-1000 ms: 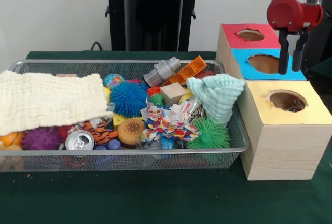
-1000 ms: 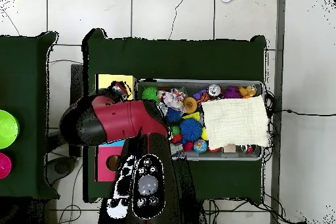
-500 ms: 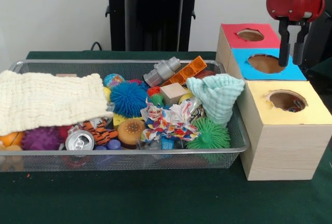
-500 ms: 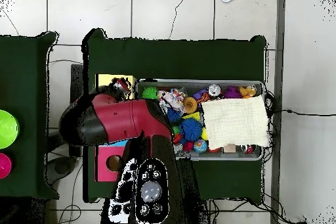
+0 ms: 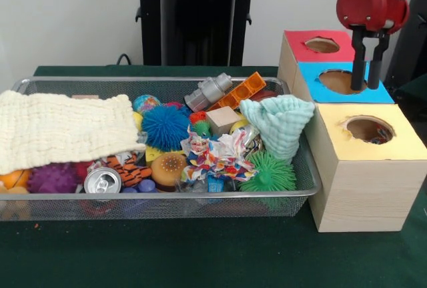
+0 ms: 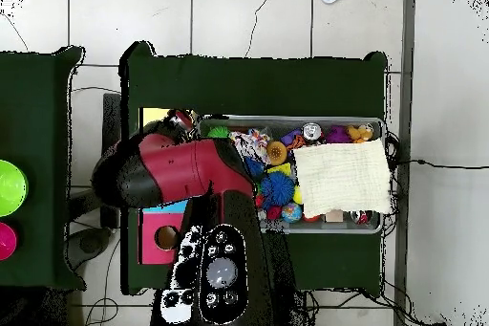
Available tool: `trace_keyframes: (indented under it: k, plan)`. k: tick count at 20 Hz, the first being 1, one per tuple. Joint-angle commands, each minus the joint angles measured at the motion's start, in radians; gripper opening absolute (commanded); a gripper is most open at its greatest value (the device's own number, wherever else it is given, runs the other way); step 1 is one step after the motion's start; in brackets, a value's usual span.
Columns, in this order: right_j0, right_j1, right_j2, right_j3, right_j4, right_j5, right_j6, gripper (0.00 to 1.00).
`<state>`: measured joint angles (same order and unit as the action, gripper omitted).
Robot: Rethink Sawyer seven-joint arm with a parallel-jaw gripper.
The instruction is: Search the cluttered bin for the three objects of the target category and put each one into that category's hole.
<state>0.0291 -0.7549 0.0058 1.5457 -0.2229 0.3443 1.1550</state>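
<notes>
Two dark fingers of the gripper (image 5: 365, 87) hang slightly spread and empty above the blue box (image 5: 343, 82), having shifted only slightly toward the bin (image 5: 160, 205) over the last second. Judgement: a drop is finished and the arm is heading back to search. Which category is wanted cannot be told; candidates lie in the bin's clutter. A cream cloth (image 5: 63, 130) covers one end, and a mint cloth (image 5: 279, 124) drapes the nearer corner, hiding items.
</notes>
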Motion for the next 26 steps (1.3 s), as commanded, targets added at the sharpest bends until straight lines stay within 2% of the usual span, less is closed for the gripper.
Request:
trace_keyframes:
  k: [1,18,26]
  plan:
    - [-0.1,0.072,0.089,-0.054,-0.086,0.045,-0.022,1.0]
    - [-0.307,0.076,0.303,-0.086,-0.183,0.128,-0.181,1.0]
    - [-0.352,0.116,0.337,-0.083,-0.27,0.096,-0.163,1.0]
